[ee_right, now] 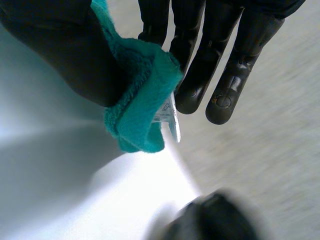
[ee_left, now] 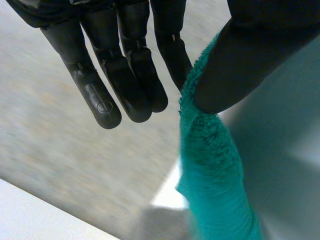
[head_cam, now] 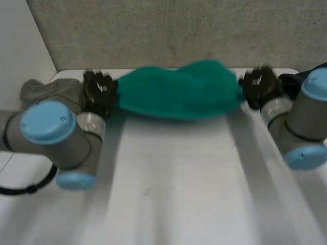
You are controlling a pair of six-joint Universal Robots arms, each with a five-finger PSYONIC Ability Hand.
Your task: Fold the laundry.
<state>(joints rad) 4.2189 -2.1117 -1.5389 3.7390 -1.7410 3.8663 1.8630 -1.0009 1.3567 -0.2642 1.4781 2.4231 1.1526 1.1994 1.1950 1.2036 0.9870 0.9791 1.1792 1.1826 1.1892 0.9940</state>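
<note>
While the green cloth [head_cam: 179,92] hangs stretched between my left robot hand [head_cam: 99,92] and my right robot hand [head_cam: 258,87] over the far end of the desk [head_cam: 179,178], a crumpled grey cloth [head_cam: 48,92] lies at the far corner, just beside the left one and behind my left arm [head_cam: 56,138]. A dark thing [head_cam: 292,80] sits at the far edge beside my right arm [head_cam: 301,122]; the arm covers part of it and I cannot make out what it is. A grey wall [head_cam: 179,30] stands close behind the cloth.

From the head view my fingers are too blurred to read, and I cannot tell whether the cloth's sagging lower edge touches the desk.

My left wrist view makes the grip plain: the thumb presses the cloth's edge against the side of one straight finger, with the other fingers straight and apart from the cloth. My right wrist view shows the thumb pinching a bunched corner against a finger, with a white label [ee_right: 171,117] poking out of the fold. A dark blurred shape [ee_right: 210,220] lies beyond those fingertips; I cannot say what it is.
</note>
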